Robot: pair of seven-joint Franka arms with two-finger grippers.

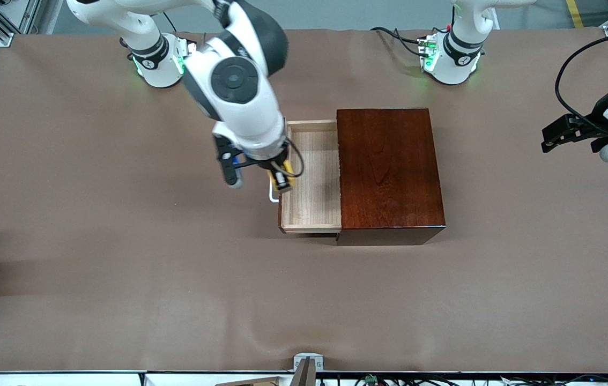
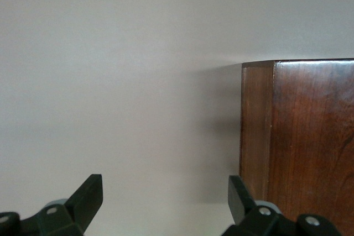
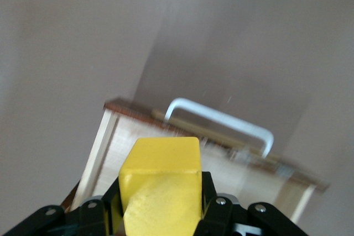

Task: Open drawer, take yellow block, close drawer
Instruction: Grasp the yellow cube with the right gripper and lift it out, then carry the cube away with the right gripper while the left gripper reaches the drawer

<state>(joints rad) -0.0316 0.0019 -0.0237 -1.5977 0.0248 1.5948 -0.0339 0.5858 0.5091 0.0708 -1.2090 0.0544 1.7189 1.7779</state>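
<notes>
Brown-covered worktop [image 1: 121, 279] with the drawer [image 1: 312, 177] pulled out and the yellow block [image 3: 160, 186] lifted.

Drawer is seen drawn out of the dark wooden box [image 1: 390, 171] toward the right arm's end of the worktop, its pale tray exposed and its white handle [image 3: 221, 122] visible at the front. Right end effector [image 1: 282, 179] is held over the drawer's front edge, its fingers closed on the yellow block, which is clear of the tray. Left end effector [image 2: 163, 197] is held with fingers spread apart and nothing between them, beside the box at the left arm's end, where that arm waits.
</notes>
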